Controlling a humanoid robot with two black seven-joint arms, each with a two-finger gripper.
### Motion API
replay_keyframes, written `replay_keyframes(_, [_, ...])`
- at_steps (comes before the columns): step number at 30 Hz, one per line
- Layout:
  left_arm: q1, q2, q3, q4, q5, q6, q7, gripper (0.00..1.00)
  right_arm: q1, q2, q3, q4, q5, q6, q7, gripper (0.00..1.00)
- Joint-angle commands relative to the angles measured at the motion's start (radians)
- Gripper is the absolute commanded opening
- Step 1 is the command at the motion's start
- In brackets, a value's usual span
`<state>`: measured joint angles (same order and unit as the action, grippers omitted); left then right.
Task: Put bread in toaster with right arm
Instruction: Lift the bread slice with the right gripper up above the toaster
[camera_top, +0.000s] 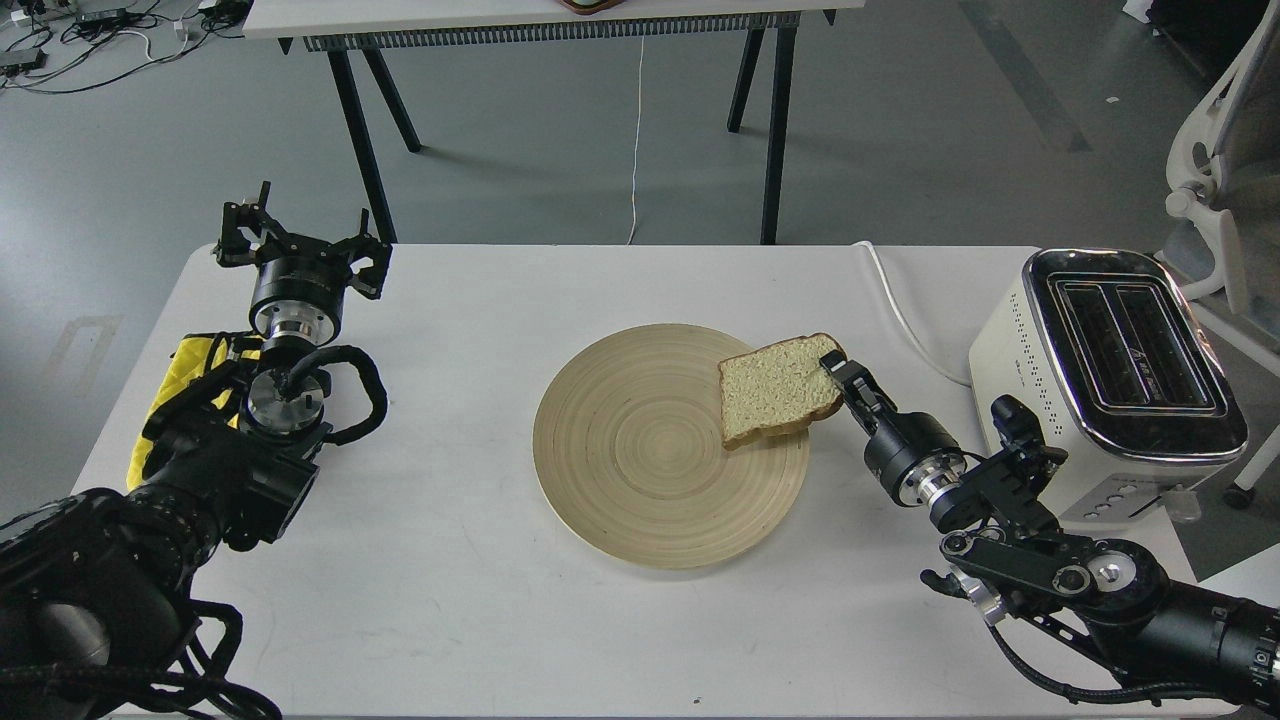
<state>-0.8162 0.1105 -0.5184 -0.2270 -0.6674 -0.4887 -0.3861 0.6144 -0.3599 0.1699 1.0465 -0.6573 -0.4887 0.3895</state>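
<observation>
Directly ahead of you in the head view, the white table (480, 620) carries a round wooden plate (640, 470) near its centre. Your right gripper (832, 368) reaches in from the lower right and its fingers are pinched on the right edge of the bread (775, 390), at the crust. The slice is tilted, its right side raised, its lower left corner over the plate's upper right portion; you cannot tell from this angle whether that corner touches the wood. Your right arm (1040, 540) runs from the gripper back to the lower right corner, passing just in front of the toaster (1110, 380). The toaster stands at the right edge of the table, well apart from the bread, its two slots facing up in the chrome top and both showing dark. A white cord (905, 315) leads from behind the toaster across the table's far edge. Your left arm (200, 460) lies along the left side of the table, with yellow cloth (185, 370) showing beneath it. Your left gripper (300, 240) sits near the far left corner with its prongs spread apart, holding nothing. Beyond the table, a second table's black legs (775, 130) stand on the grey floor.
</observation>
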Motion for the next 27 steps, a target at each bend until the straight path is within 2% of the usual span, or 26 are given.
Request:
replay_keyframes(1, [0.000,0.000,0.000,0.000,0.000,0.000,0.001,1.00,0.014,-0.007,0.068,0.036,-0.001,0.000,0.002,0.01])
replay_keyframes(5, [-0.001,0.000,0.000,0.000,0.000,0.000,0.000,1.00,0.057,-0.020,0.138,0.070,-0.001,0.000,0.000,0.01])
replay_keyframes(11, [-0.001,0.000,0.000,0.000,0.000,0.000,0.000,1.00,0.142,-0.187,0.183,0.125,-0.001,0.000,-0.004,0.01])
replay_keyframes(15, [0.000,0.000,0.000,0.000,0.000,0.000,0.000,1.00,0.169,-0.344,0.186,0.199,-0.001,0.000,-0.004,0.01])
replay_keyframes(24, [-0.001,0.000,0.000,0.000,0.000,0.000,0.001,1.00,0.151,-0.776,0.154,0.371,-0.005,0.000,0.011,0.01])
replay_keyframes(27, [0.000,0.000,0.000,0.000,0.000,0.000,0.000,1.00,0.143,-0.875,0.100,0.383,-0.005,0.000,0.015,0.01])
